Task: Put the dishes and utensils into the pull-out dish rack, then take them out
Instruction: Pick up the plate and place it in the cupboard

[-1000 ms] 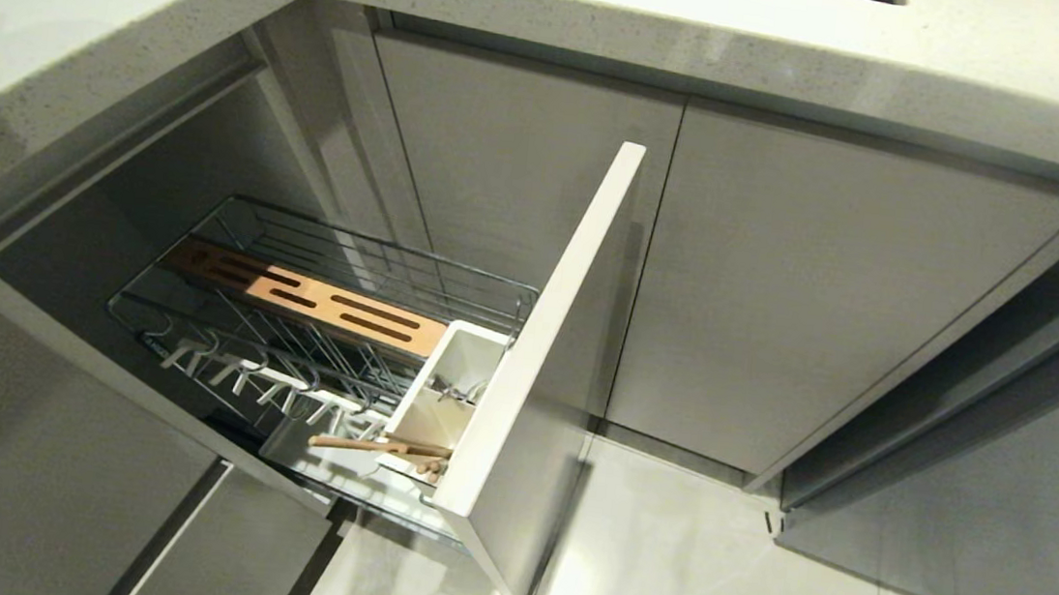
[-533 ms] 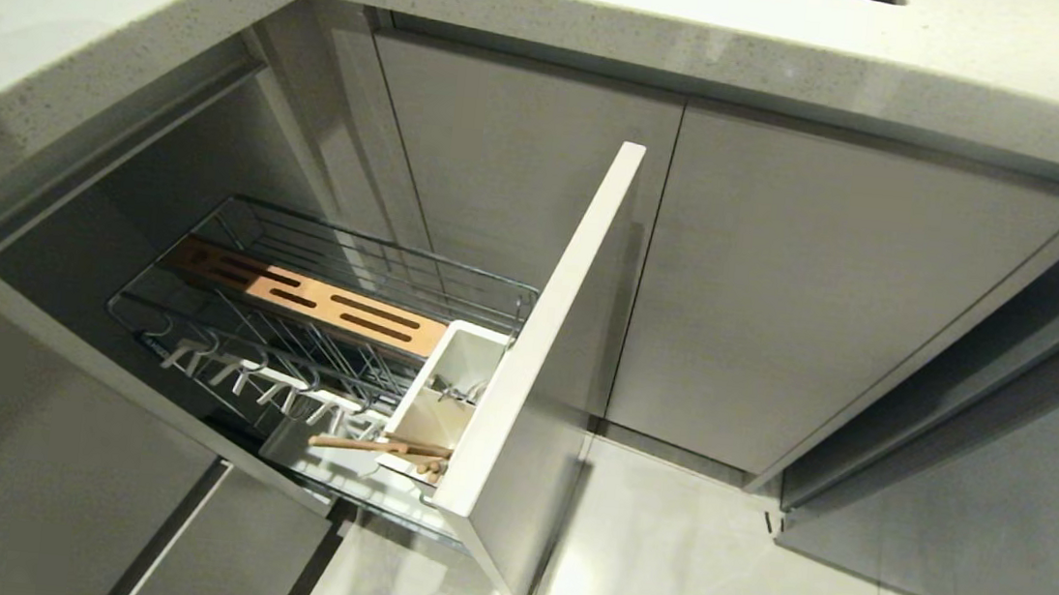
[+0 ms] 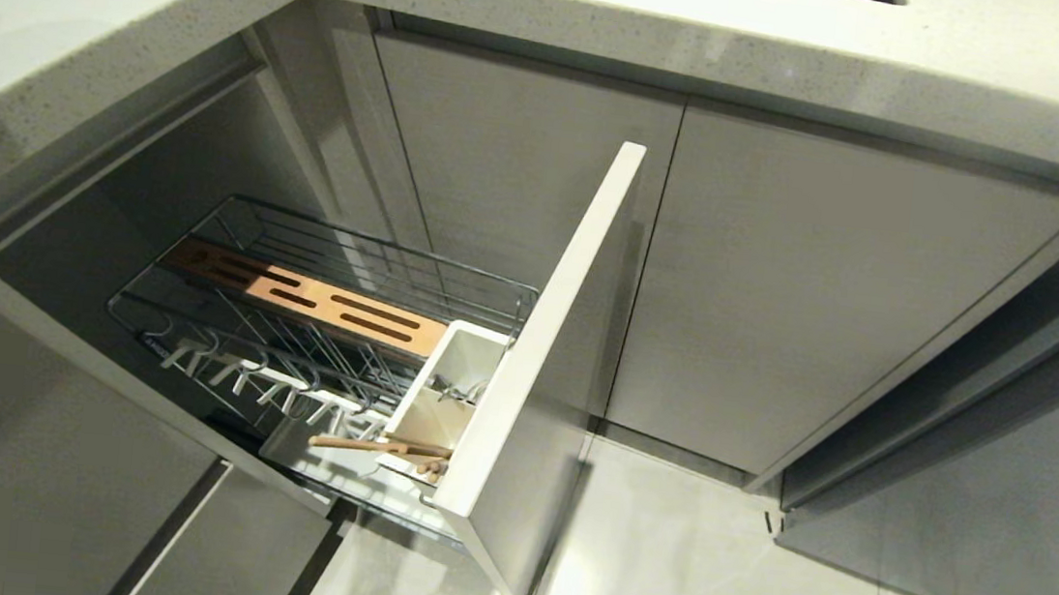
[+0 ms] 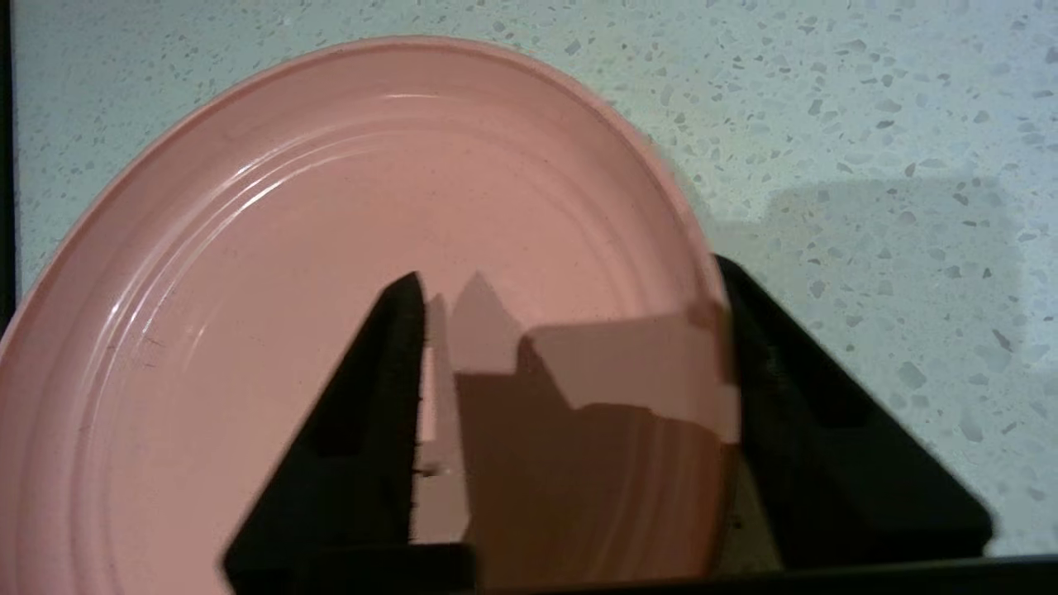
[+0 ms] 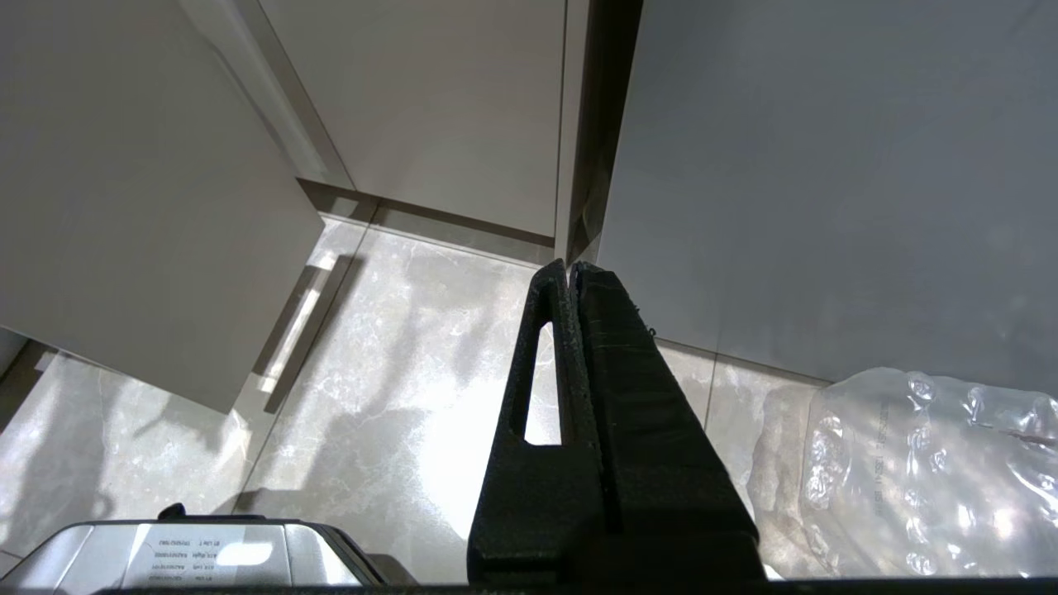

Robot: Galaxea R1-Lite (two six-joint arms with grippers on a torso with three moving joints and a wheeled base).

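Pink plate on speckled counter, rim between spread left gripper fingers, apparently not yet pinched. Right gripper pressed together, parked over floor, farther from plate.

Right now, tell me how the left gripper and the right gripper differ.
The left gripper has its fingers apart, astride the pink plate's rim over the speckled countertop; the right gripper has its fingers pressed together and empty. The left is at work; the right hangs over the floor. Both have black fingers.
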